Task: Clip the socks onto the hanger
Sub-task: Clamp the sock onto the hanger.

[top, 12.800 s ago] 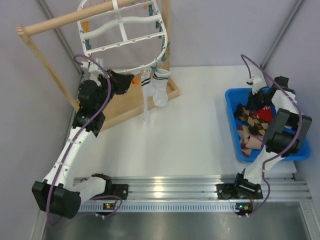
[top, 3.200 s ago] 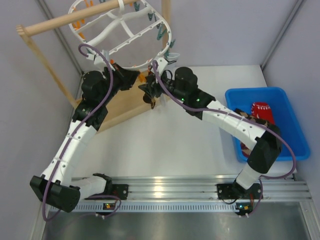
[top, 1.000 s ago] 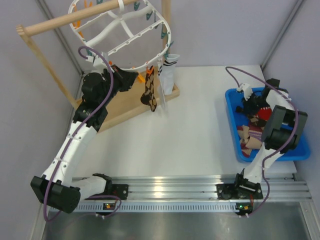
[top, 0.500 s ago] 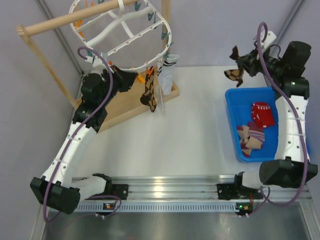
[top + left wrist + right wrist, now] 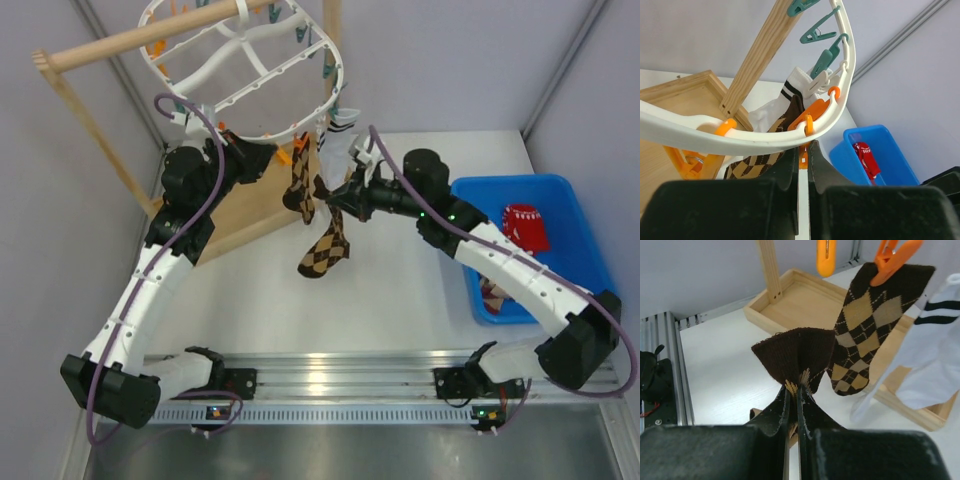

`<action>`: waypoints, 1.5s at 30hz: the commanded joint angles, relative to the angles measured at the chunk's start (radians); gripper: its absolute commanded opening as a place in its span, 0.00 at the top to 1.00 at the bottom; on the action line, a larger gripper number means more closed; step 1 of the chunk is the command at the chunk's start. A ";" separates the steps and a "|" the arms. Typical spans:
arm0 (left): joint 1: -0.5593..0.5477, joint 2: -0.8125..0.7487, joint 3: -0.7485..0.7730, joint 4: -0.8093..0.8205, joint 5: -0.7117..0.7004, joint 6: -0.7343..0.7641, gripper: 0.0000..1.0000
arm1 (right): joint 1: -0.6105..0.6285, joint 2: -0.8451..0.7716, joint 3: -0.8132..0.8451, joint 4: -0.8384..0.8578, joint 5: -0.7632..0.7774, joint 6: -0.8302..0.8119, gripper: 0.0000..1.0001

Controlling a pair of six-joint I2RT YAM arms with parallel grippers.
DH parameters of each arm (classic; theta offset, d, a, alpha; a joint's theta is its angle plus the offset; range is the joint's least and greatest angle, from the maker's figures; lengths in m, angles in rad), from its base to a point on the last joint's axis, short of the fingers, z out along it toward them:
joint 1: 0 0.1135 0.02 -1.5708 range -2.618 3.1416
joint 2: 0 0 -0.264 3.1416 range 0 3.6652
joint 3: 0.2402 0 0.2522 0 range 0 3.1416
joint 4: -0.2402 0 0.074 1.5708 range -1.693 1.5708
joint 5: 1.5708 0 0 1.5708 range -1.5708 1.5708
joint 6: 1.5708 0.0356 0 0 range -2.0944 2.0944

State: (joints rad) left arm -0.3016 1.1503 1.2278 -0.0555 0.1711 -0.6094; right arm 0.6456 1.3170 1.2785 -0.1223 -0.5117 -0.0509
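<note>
The right gripper (image 5: 793, 390) pinches the dark brown cuff of 1 argyle sock (image 5: 328, 245). This sock hangs free from the fingers, above the white table (image 5: 400, 300), with its toe pointing down. It is just beside the lower rim of the white hanger (image 5: 690, 131).

On this rim 3 socks are already fixed. A second argyle sock (image 5: 870, 325) hangs from an orange clip (image 5: 895, 257). 2 white socks (image 5: 935, 355) with dark bands hang next to it, but do not touch it. Behind them stands the wooden tray (image 5: 805, 300) of the rack.

The left gripper (image 5: 800, 150) is directly under the hanger rim, with its fingers pressed almost together. A bit of orange shows in the narrow gap, but I cannot tell if they grip it.

A red sock (image 5: 525, 226) lies in the blue bin (image 5: 560, 185), well apart on the right.
</note>
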 commanded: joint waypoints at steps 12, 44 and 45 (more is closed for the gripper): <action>0.007 -0.012 -0.008 0.079 0.031 -0.039 1.00 | 0.157 0.244 0.108 0.349 0.251 -0.006 1.00; 0.015 -0.038 -0.025 0.060 0.015 -0.046 0.51 | 0.161 0.311 0.249 0.345 0.259 -0.015 1.00; 0.019 -0.041 -0.024 0.060 0.013 -0.040 0.49 | 0.160 0.307 0.248 0.342 0.262 -0.015 1.00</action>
State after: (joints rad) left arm -0.2897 1.1461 1.2060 -0.0299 0.1886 -0.6521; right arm 0.7902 1.6405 1.4628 0.1558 -0.2626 -0.0597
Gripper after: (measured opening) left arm 0.494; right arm 0.021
